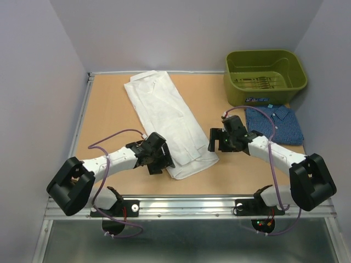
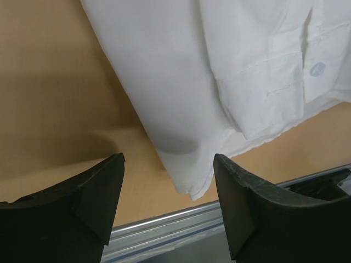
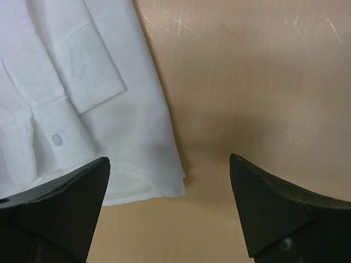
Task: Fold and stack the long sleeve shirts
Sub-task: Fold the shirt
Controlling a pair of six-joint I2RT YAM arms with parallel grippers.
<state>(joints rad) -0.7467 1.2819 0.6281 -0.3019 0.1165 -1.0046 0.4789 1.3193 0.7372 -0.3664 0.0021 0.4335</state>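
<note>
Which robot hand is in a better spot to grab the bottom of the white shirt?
Probably the left hand. Both hands are open, but the white shirt has one bottom corner right between the left one's fingers. Between the right hand fingers is the other bottom corner, with bare table beside it.

The table [image 1: 109, 118] carries a white shirt [image 1: 164, 115], a blue shirt [image 1: 277, 125] — and a green bin [image 1: 241, 96].

The top camera looks down from high up at the whole table [image 1: 109, 109]. The two wrist cameras look down from very close, and both see the near end of the white shirt [image 2: 192, 82]
</note>
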